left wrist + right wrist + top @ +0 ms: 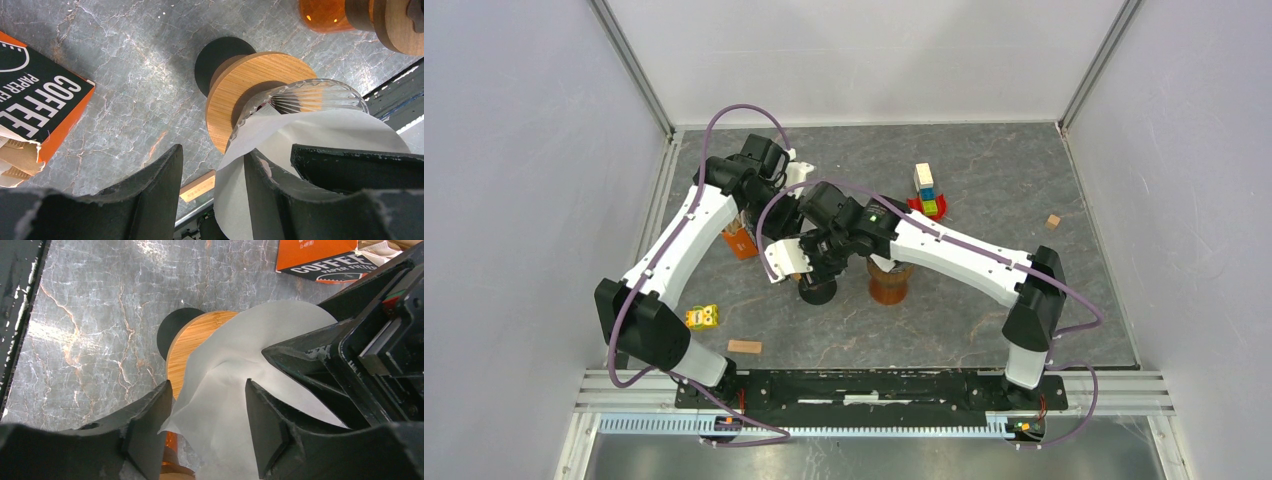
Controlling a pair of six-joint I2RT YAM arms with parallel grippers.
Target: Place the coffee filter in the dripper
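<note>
The dripper, a ribbed glass cone (312, 96) on a round wooden collar (250, 82) and a black base (220, 54), stands by the table's middle (817, 290). The white coffee filter (310, 132) rests at the cone's rim and leans up toward both grippers. My right gripper (208, 382) is open, with the filter (235, 390) spread between its fingers and its edge touching the left finger (150, 425). My left gripper (214, 150) is open; the filter lies partly between its fingers. The arms hide the filter in the top view.
An orange coffee filter box (35, 105) lies left of the dripper (741, 240). An amber carafe with a wooden collar (890, 280) stands just right of it. Stacked colour blocks (926, 190), a yellow toy (702, 317), a flat wooden block (744, 347) and a small cube (1053, 221) lie around.
</note>
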